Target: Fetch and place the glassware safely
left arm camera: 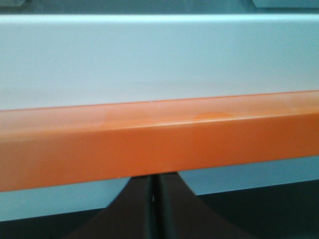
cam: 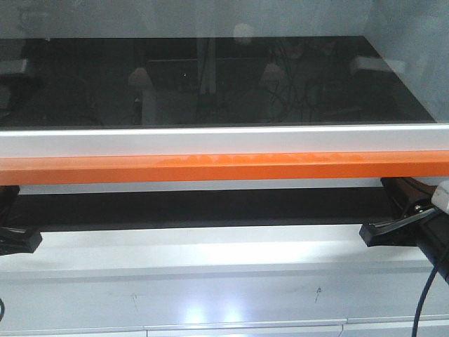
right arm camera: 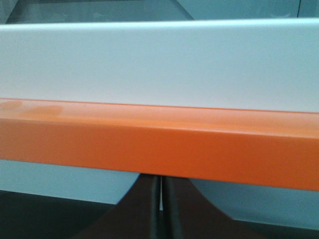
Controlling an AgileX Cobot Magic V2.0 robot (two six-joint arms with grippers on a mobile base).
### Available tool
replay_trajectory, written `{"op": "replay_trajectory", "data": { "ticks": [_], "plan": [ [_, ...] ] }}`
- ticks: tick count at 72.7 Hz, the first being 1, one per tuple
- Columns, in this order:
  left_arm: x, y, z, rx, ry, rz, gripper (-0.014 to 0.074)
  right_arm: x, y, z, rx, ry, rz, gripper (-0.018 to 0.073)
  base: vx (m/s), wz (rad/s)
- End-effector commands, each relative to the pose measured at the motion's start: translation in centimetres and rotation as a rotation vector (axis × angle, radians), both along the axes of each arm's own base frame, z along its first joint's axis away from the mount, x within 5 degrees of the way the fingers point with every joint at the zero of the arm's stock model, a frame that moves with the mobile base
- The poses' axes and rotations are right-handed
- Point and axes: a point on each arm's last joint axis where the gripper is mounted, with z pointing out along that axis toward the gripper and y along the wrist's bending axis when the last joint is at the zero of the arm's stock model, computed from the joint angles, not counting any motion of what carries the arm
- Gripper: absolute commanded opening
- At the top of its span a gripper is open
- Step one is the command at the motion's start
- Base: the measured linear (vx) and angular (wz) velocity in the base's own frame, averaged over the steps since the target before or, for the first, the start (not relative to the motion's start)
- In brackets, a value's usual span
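A long orange metal rail (cam: 224, 168) runs beneath a pale silver-white panel (cam: 210, 139) along the lower edge of a glass sash, above a glossy black worktop (cam: 210, 84). Just below the rail, the black left gripper (left arm camera: 152, 199) has its jaws pressed together along a thin seam, with nothing between them. The black right gripper (right arm camera: 160, 204) is likewise closed and empty. The clear glass jar appears in none of the three views.

left gripper (left arm camera: 153, 204): dark brown, flared fingers | right gripper (right arm camera: 160, 206): same | right arm (cam: 400, 228): black casing, black cable (cam: 425, 302)
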Motion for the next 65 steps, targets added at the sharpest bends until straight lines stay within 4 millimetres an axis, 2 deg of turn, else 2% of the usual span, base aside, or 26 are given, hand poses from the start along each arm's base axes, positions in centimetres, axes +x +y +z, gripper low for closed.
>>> {"op": "replay_trajectory", "data": {
  "ticks": [1, 17, 33, 42, 55, 65],
  "plan": [
    [-0.4, -0.2, 5.6, -0.069, -0.387, -0.021, -0.0007, -0.2, -0.1, 5.9, 0.064, -0.392, 0.004, -0.0001, 0.00, 0.00],
    [-1.3, -0.1, 6.4, -0.074, -0.437, -0.020, -0.0007, -0.5, -0.1, 7.0, 0.064, -0.408, 0.002, -0.0001, 0.00, 0.00],
    [-1.0, 0.0, 8.3, -0.060, -0.388, -0.009, -0.0007, -0.7, -0.2, 8.5, 0.059, -0.406, -0.002, -0.0001, 0.00, 0.00],
    [-1.4, 0.0, 8.6, -0.063, -0.392, -0.007, -0.0007, -1.0, -0.2, 8.5, 0.053, -0.383, -0.003, -0.0001, 0.00, 0.00],
    [-2.6, 0.0, 8.5, -0.019, -0.345, -0.020, -0.0007, -1.9, 0.2, 8.3, -0.011, -0.331, 0.049, -0.0001, 0.00, 0.00],
    [-4.1, 0.1, 9.0, -0.015, -0.348, -0.016, -0.0007, -3.3, 0.2, 8.8, 0.020, -0.308, 0.079, -0.0001, 0.00, 0.00]
  ]
}}
